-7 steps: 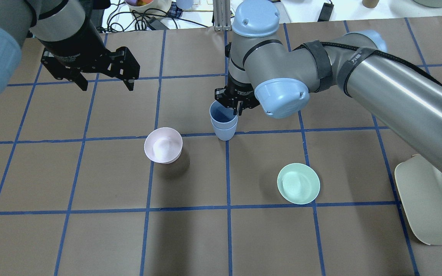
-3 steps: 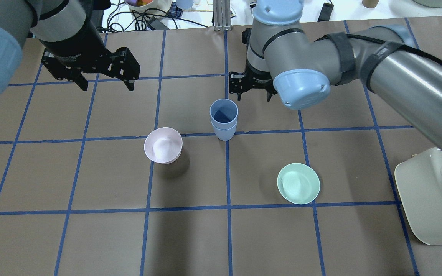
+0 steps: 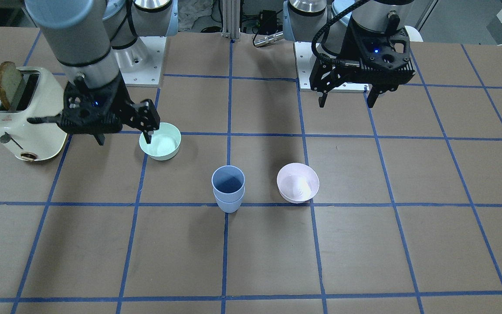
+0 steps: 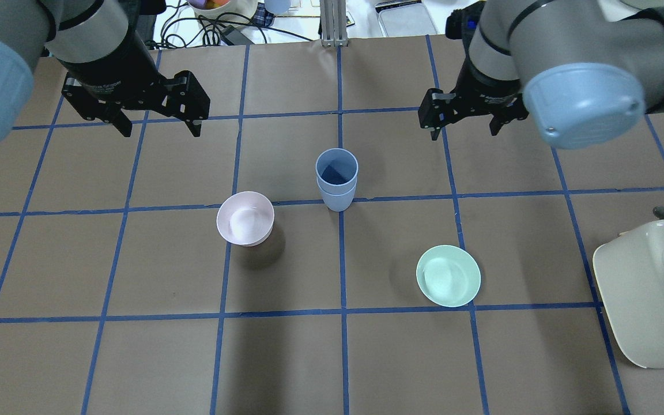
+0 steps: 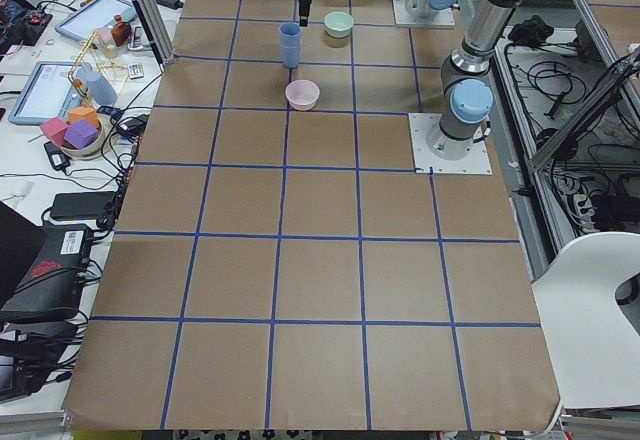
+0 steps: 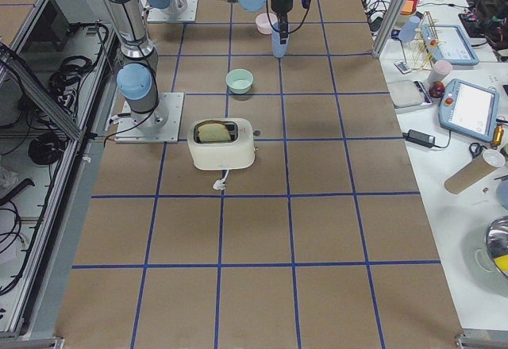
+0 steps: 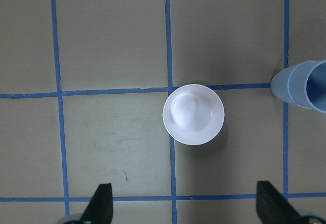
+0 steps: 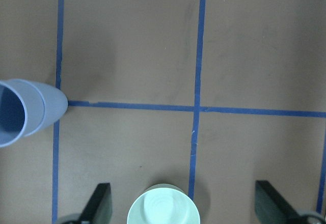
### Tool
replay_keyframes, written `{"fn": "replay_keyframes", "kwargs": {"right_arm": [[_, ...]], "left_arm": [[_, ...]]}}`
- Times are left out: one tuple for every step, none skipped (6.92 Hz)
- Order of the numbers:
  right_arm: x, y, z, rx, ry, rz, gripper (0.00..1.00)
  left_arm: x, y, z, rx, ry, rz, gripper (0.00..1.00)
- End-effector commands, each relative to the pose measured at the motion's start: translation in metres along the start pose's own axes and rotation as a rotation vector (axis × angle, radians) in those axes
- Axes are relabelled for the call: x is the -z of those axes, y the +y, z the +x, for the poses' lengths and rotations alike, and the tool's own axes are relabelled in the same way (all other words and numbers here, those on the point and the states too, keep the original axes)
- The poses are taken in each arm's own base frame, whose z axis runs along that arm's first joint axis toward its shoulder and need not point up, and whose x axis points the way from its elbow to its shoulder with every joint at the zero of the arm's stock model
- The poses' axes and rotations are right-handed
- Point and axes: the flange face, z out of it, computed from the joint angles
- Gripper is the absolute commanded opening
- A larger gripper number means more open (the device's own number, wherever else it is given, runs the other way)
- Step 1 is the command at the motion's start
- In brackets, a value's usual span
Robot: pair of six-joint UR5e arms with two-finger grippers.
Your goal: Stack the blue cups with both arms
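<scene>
The two blue cups (image 4: 336,178) stand nested, one inside the other, upright near the table's middle; they also show in the front view (image 3: 228,187). My right gripper (image 4: 464,132) is open and empty, raised to the right of and beyond the stack. Its wrist view has the cups (image 8: 25,109) at the left edge. My left gripper (image 4: 159,124) is open and empty, raised to the left of and beyond the stack. Its wrist view has the cups (image 7: 305,84) at the right edge.
A pale pink bowl (image 4: 245,219) sits left of the stack. A mint-green bowl (image 4: 448,275) sits nearer and to the right. A cream toaster (image 4: 649,294) with a bread slice (image 3: 9,83) stands at the right edge. Cables and clutter lie beyond the far edge.
My right gripper has left the rim of the stacked cups and moved up, right and away. The stack stays put. The left arm has not moved.
</scene>
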Motion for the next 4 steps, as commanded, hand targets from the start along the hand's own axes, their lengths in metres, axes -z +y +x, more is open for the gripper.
{"fn": "replay_keyframes", "kwargs": {"right_arm": [[0.061, 0.017, 0.006, 0.081, -0.002, 0.031, 1.0], [0.087, 0.007, 0.007, 0.079, -0.006, 0.015, 1.0], [0.085, -0.012, 0.007, 0.084, -0.002, -0.014, 1.0], [0.076, -0.021, 0.008, 0.096, -0.007, -0.02, 1.0]], "left_arm": [[-0.001, 0.0, 0.0, 0.0, -0.001, -0.002, 1.0], [-0.002, 0.0, 0.0, 0.0, -0.001, -0.003, 1.0], [-0.002, 0.0, 0.0, 0.0, -0.001, -0.003, 1.0], [-0.003, 0.0, 0.001, -0.002, -0.001, -0.005, 1.0]]}}
